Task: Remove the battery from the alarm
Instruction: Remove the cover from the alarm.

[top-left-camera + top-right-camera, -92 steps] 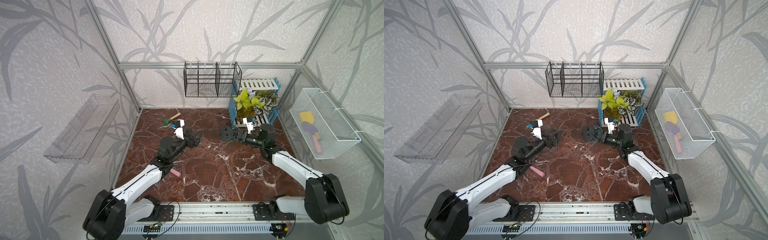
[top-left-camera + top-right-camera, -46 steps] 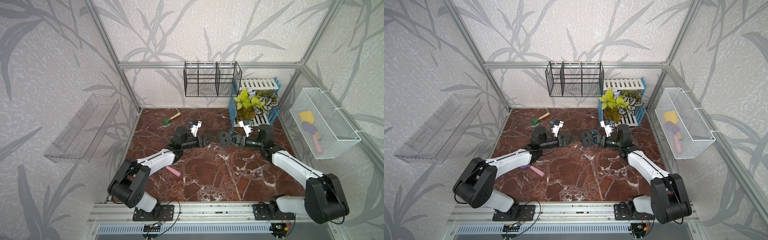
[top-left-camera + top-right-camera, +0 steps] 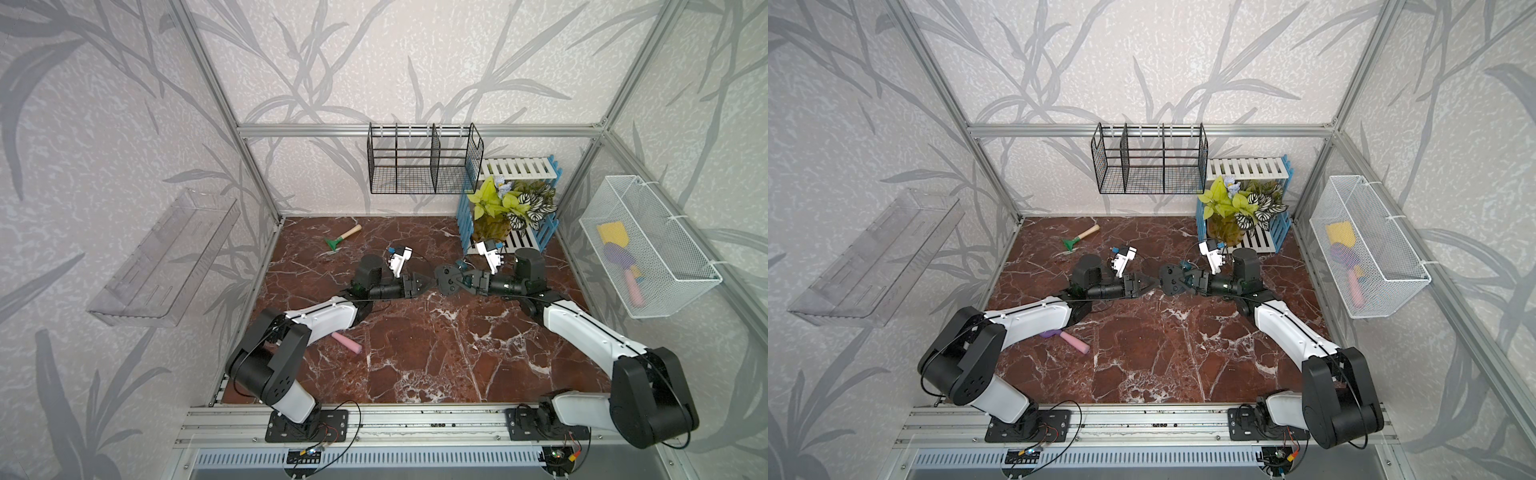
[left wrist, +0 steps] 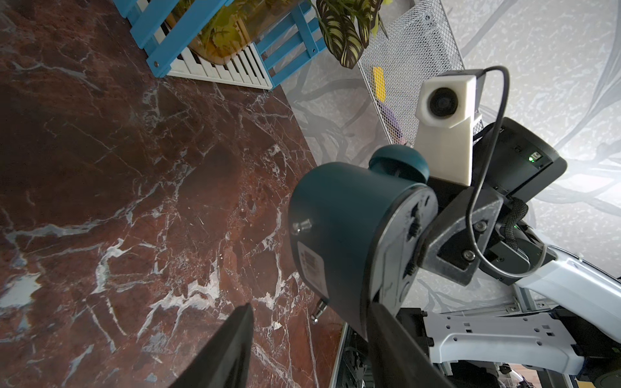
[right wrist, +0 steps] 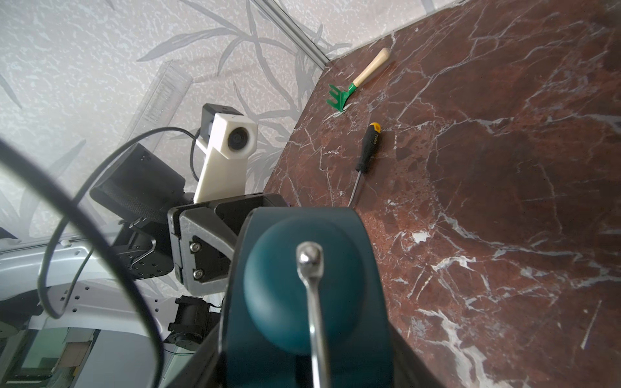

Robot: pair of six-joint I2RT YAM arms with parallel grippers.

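In both top views, your dark-teal alarm (image 3: 446, 278) (image 3: 1172, 279) mid-frame off the worktop (image 3: 415, 340), left fingers (image 3: 420, 285) spread beside it, left wrist view, its dark back (image 4: 400, 248) right of centre, pinched by right fingers (image 4: 453, 231), right wrist view, teal bell (image 5: 279, 302) bottom centre.

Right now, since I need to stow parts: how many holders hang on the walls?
3: a clear shelf on the left wall, a black wire rack on the back wall, a white mesh basket on the right wall. None looks hidden.
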